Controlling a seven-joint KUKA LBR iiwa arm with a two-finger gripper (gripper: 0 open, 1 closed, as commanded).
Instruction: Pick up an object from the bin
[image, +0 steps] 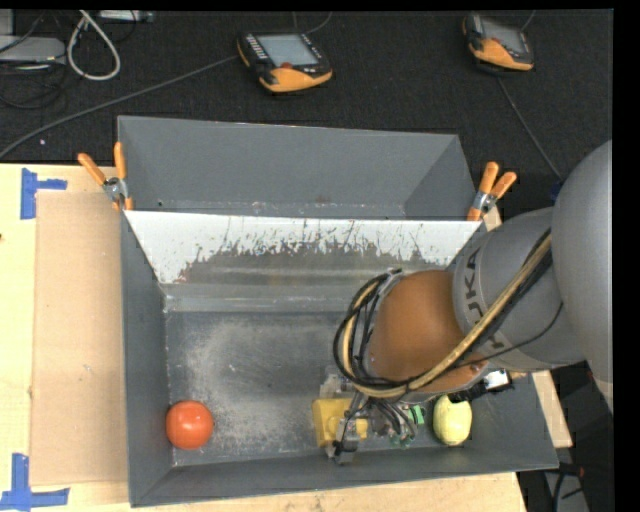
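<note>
My gripper (343, 446) reaches down at the bin's front edge, right of the middle, under the arm's orange cover. A yellow blocky object (327, 418) lies right against its fingers, on their left side; whether it sits between them is hidden. A yellow-green round fruit-like object (452, 421) rests just to the right of the gripper, near the front right corner. Something small and green (405, 420) shows between the gripper and that fruit, mostly covered by cables.
An orange-red ball, like a tomato (189, 423), lies in the front left corner, well apart from the gripper. The arm and its orange cover hang over the right half of the bin floor.
</note>
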